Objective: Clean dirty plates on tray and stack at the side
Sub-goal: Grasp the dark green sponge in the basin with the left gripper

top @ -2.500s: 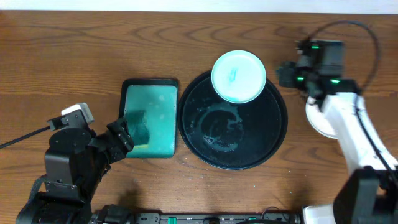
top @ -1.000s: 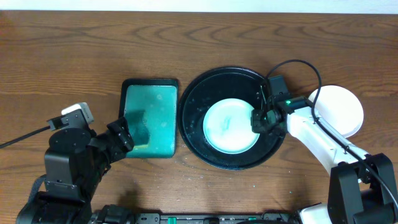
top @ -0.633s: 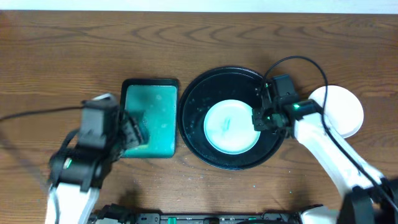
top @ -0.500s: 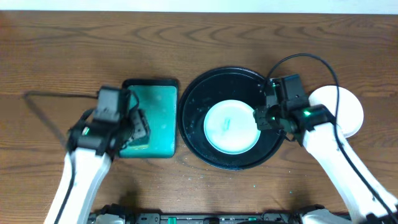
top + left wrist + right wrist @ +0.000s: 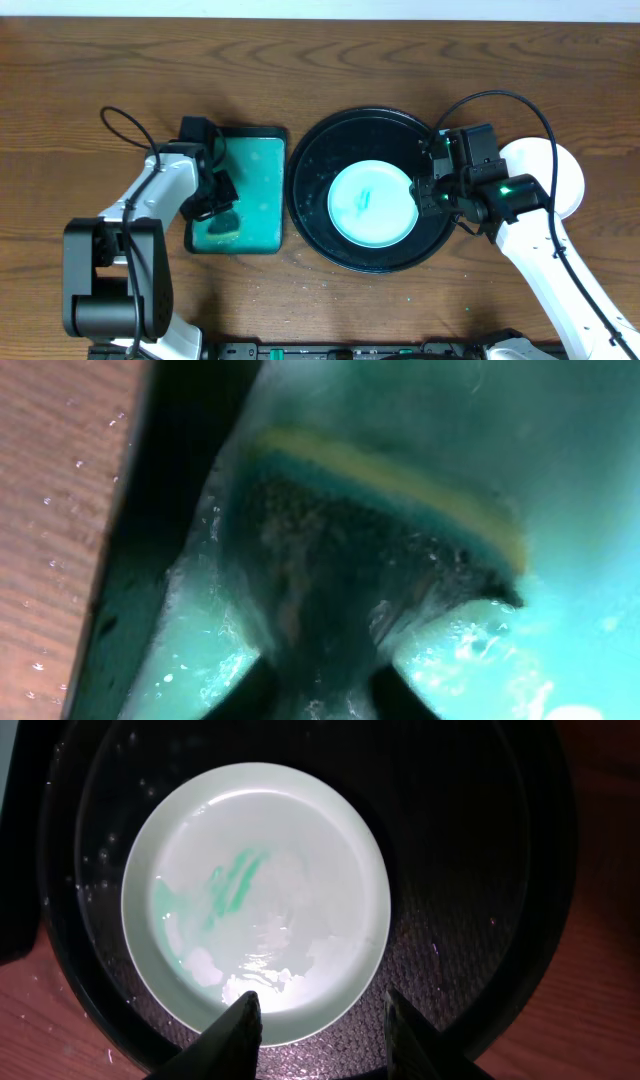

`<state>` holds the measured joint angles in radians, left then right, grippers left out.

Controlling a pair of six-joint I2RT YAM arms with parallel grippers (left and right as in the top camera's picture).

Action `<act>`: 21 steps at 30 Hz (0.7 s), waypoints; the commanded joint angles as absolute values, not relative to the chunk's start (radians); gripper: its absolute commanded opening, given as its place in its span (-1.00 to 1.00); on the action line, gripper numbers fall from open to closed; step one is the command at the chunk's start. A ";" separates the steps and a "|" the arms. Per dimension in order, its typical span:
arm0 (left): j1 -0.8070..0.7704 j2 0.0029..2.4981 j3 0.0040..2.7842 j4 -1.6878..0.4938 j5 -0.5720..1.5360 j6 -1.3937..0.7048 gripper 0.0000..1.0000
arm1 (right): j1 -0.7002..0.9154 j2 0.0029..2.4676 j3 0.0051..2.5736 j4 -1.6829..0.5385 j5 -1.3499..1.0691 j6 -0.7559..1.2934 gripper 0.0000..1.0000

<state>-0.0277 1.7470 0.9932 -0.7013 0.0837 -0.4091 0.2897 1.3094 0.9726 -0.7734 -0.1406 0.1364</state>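
While left gripper (image 5: pixel 217 206) pinches sponge (image 5: pixel 370 550) in teal tray (image 5: pixel 256 165) left of black tray (image 5: pixel 318 212), right gripper (image 5: pixel 322 1025) gapes empty over its smeared plate (image 5: pixel 255 900).

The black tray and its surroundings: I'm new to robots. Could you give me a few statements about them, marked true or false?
1. The smeared plate lies inside the black tray. True.
2. The right gripper is clamped on that plate. False: its jaws stand open over the plate's edge.
3. A white plate sits on the table outside the tray. True.
4. The sponge lies in the black tray. False: it is in the teal tray, pinched by the left gripper.
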 commanded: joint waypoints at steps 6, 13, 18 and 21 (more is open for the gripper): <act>-0.004 1.721 1.013 -0.743 0.225 -0.358 -0.86 | 0.286 1.322 0.986 -0.762 0.035 0.321 -0.39; -0.062 1.494 1.068 -0.801 0.216 -0.325 -0.86 | 0.186 1.437 0.986 -0.754 -0.014 0.395 -0.17; -0.144 1.330 1.070 -0.800 0.170 -0.307 -0.86 | 0.119 1.562 0.986 -0.748 -0.242 0.274 -0.07; -0.192 1.297 1.070 -0.799 0.144 -0.306 -0.86 | 0.110 1.632 0.986 -0.736 -0.392 0.159 -0.16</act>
